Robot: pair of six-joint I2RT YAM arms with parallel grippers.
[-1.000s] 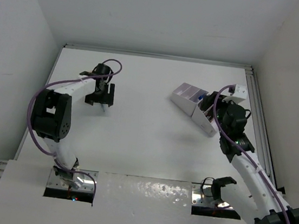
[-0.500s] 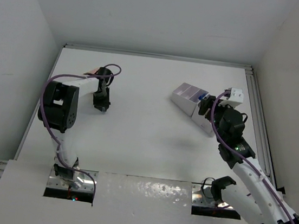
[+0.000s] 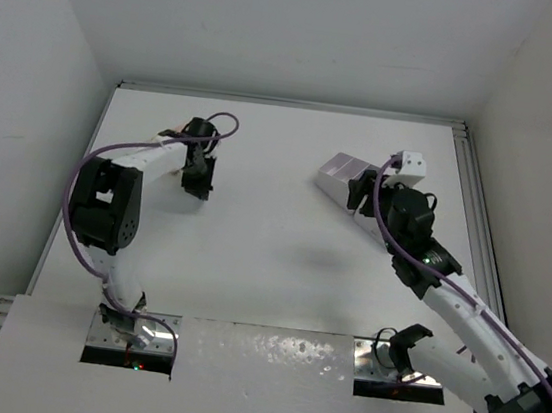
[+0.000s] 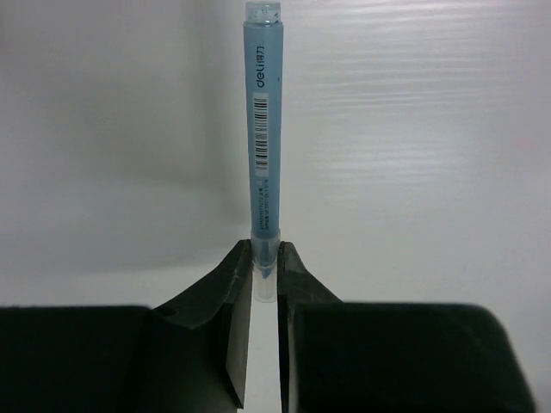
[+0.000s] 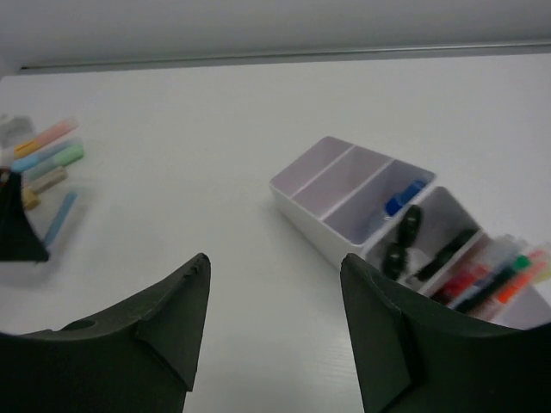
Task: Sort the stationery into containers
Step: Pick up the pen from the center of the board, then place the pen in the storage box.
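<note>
Organiser [image 5: 344, 202], glossy white-lilac plastic, slanted bins, part-filled: scissors [image 5: 403, 239], blue-capped piece [image 5: 403, 198] and bright pens [image 5: 482, 280] already in. Loose pastel markers [image 5: 47, 155] far left on table [image 5: 215, 95], blurry, perhaps five, left to sort. Right gripper [image 5: 274, 262] spread, empty. Left gripper [image 4: 265, 262] pinching blue highlighter [image 4: 263, 129] by its end: slim matte barrel, barcode label.

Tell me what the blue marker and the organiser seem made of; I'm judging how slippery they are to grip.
The blue marker: likely plastic, matte pastel barrel with a clearer, translucent tip and a printed barcode. The organiser: probably rigid moulded plastic, white outside, pale lilac inside, smooth with thin, even walls; sheen is hard to judge.
</note>
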